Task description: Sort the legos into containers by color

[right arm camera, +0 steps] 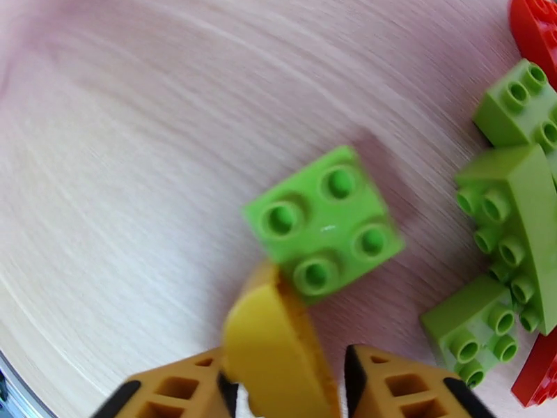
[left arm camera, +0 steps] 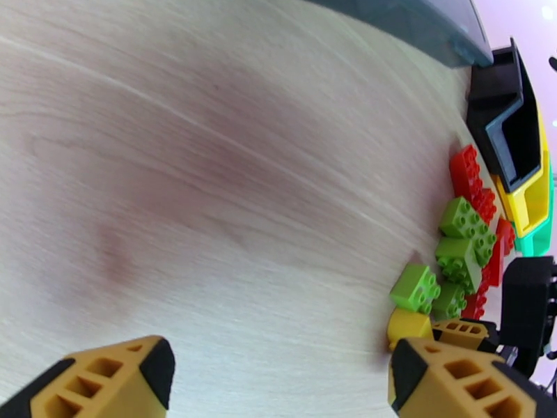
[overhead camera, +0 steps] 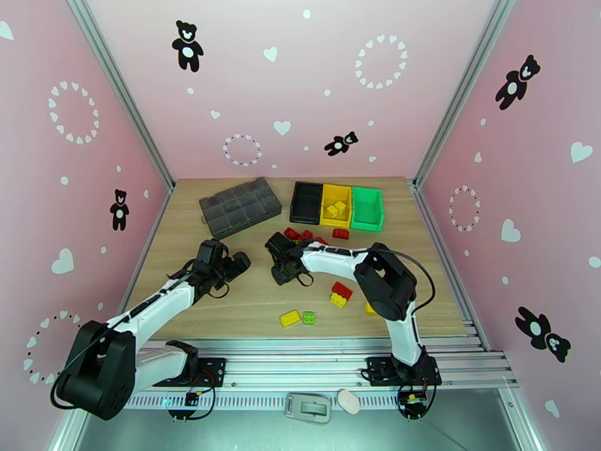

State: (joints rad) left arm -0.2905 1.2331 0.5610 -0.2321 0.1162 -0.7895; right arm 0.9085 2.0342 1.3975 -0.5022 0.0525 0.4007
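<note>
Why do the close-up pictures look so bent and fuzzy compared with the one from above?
Top external view: sharp, evenly lit. Left wrist view: a fisheye lens curves the grain of the table. Right wrist view: the yellow brick in the right gripper looks soft, the green brick slightly smeared.

You'll see a flat dark-grey plastic compartment organizer box lying toward the far left of the light wooden tabletop, set at a slant; pink walls with black teddy-bear stickers enclose it.

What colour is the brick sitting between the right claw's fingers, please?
Yellow; the brick in the right claw shows best in the right wrist view.
</note>
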